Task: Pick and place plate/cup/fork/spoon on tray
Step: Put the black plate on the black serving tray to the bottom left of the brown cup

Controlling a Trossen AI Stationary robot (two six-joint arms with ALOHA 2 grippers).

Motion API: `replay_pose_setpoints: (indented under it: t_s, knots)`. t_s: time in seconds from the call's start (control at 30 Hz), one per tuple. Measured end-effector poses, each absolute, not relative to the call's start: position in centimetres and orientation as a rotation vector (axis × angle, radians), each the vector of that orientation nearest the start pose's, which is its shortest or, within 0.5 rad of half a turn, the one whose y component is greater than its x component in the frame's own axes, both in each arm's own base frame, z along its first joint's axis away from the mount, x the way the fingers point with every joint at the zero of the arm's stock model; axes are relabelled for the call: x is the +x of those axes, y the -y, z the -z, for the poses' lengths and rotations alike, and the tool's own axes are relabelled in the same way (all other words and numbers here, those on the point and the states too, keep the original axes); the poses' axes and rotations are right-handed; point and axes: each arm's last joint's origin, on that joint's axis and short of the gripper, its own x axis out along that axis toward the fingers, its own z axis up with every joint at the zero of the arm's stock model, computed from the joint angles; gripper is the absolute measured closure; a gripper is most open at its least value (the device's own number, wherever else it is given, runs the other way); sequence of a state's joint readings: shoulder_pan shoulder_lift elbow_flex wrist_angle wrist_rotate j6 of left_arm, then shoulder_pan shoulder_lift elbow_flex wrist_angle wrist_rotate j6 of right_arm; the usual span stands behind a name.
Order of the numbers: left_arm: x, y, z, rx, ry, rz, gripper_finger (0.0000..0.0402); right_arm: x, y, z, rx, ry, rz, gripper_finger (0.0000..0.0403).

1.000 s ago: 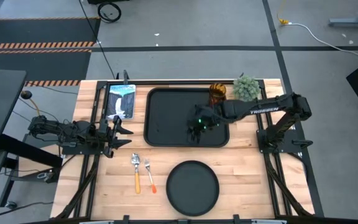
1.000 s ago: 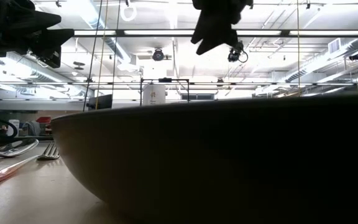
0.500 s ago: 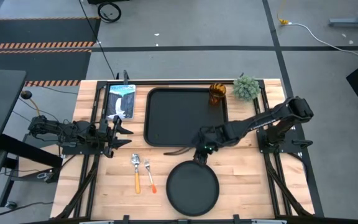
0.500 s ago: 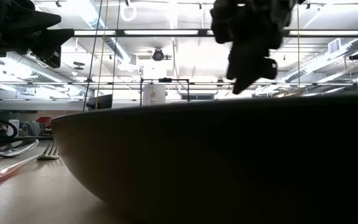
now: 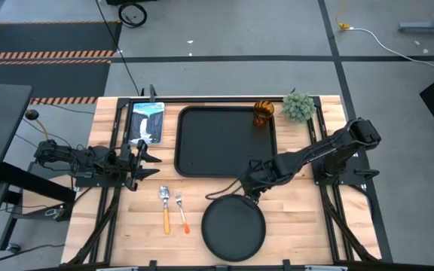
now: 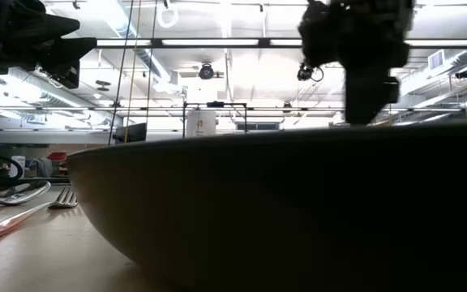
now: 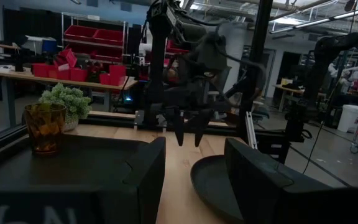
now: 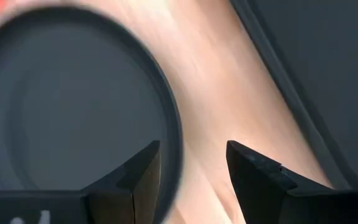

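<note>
The round black plate [image 5: 233,226] lies flat on the wooden table near its front edge, and fills the low view [image 6: 298,203]. The black tray [image 5: 209,143] lies behind it. The amber cup [image 5: 264,113] stands upright in the tray's far right corner. The spoon [image 5: 164,205] and the fork [image 5: 181,212] lie on the table left of the plate. My right gripper [image 5: 245,193] is open and hangs just above the plate's far rim [image 8: 174,124], pointing down. My left gripper [image 5: 145,160] is open and waits at the table's left side.
A small green plant [image 5: 298,106] stands at the far right, beside the tray. A printed card [image 5: 146,122] lies at the far left. Bare wood shows between the tray and the plate [image 8: 229,106] and to the right of the plate.
My right gripper has moved from above the tray's middle toward the table's near edge and down, and now stands over the plate's far rim. Its fingers stay open. The plate, the cup, the fork and the spoon have not moved.
</note>
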State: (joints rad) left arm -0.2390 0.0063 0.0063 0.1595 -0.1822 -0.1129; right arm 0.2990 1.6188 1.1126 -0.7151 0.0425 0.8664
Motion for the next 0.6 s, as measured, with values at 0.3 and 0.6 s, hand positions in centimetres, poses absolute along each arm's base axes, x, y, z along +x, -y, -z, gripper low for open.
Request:
replay_pose_setpoints:
  t_s: [0.3, 0.6]
  knots:
    - [9.4, 1.8, -18.1, -0.18, 0.156, 0.068, 0.0228, 26.3, -10.8, -17.7, 0.621, -1.264, 0.318, 0.0214]
    - [9.4, 1.8, -18.1, -0.228, 0.153, 0.073, 0.0228, 22.5, -12.5, -17.4, 0.794, -1.209, 0.383, 0.0214]
